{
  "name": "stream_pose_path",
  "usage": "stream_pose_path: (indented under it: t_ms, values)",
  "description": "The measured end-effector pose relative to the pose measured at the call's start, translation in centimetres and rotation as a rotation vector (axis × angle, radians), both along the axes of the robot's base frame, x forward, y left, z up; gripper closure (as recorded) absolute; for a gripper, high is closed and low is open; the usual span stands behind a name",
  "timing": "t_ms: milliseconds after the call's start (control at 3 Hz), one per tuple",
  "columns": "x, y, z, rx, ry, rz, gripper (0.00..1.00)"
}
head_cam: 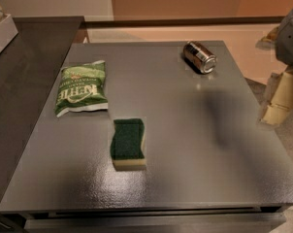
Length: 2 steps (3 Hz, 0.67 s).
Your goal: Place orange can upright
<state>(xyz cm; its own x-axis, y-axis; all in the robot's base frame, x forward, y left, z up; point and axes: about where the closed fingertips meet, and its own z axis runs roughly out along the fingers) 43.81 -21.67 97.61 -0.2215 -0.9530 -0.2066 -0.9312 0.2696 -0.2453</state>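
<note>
One shiny orange can [200, 57] lies sideways, gripper [275, 109] at right.

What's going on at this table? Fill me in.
The small dark orange metal can lies on its side near the far right corner of the grey table. The robot's gripper hangs off the table's right edge, apart from the can. A green sponge and green snack bag lie further left.

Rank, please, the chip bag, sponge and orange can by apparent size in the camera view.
1. chip bag, clearly largest.
2. sponge.
3. orange can, on its side; it lies farthest from the camera, so sponge versus can is unsure.
The gripper hangs beyond the right edge of the table.
</note>
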Motion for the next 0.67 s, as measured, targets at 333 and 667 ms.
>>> stream_pose_path:
  t_ms: [333, 667]
  values:
    - [0.8, -0.1, -0.1, -0.008, -0.009, -0.003, 0.0]
    - [3.1, -0.1, -0.4, -0.001, -0.008, -0.026, 0.0]
